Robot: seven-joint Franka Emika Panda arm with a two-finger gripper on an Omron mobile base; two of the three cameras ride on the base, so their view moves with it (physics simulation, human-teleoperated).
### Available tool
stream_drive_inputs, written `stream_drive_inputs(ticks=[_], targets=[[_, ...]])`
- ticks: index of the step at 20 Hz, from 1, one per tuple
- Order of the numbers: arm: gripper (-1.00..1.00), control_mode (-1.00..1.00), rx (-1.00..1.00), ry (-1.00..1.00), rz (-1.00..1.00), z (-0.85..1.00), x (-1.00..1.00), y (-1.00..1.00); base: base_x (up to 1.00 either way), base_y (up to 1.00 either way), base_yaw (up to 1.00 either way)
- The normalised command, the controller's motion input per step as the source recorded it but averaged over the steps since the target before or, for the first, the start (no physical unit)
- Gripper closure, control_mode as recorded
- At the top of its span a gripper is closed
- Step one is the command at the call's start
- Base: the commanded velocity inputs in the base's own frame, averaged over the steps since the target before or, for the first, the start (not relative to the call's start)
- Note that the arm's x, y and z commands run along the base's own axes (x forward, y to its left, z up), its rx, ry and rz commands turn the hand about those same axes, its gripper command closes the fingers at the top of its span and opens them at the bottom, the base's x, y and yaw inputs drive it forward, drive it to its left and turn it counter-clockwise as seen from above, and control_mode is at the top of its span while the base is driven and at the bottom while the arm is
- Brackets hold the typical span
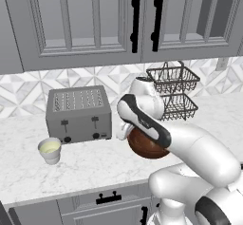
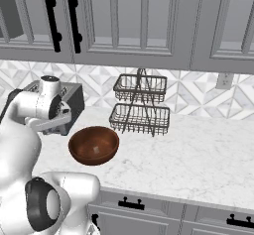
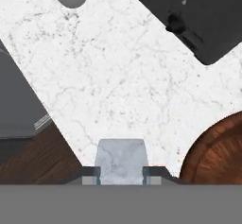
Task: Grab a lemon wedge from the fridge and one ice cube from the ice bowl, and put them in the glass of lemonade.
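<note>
One ice cube, a pale translucent block, sits clamped between the two dark tips of the end effector, held above the marble surface just beside the ice bowl. The glass of lemonade stands well apart, in front of the toaster near the surface's front edge. Judging from that gap, the cube could slip out during the carry, since ice is slick and gripped only by its sides; a hasty release could also miss the narrow mouth or knock the glass over. The hand view reveals the cube and grip, hidden behind the arm elsewhere; the left base view shows the pale yellow liquid; the right base view shows the bowl unobstructed, beside the wire basket rack.
</note>
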Motion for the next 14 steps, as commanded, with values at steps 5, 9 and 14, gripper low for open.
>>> stream_drive_inputs(ticks=[5,9,14], targets=[[1.0,-1.0,-0.01,0.01,0.13,0.13,-0.05,1.0,0.0,0.0,0.0],[1.0,-1.0,0.0,0.0,0.09,-0.03,0.0,1.0,0.0,0.0,0.0],[1.0,-1.0,0.0,0.0,0.07,0.1,0.0,0.97,0.0,0.0,0.0]])
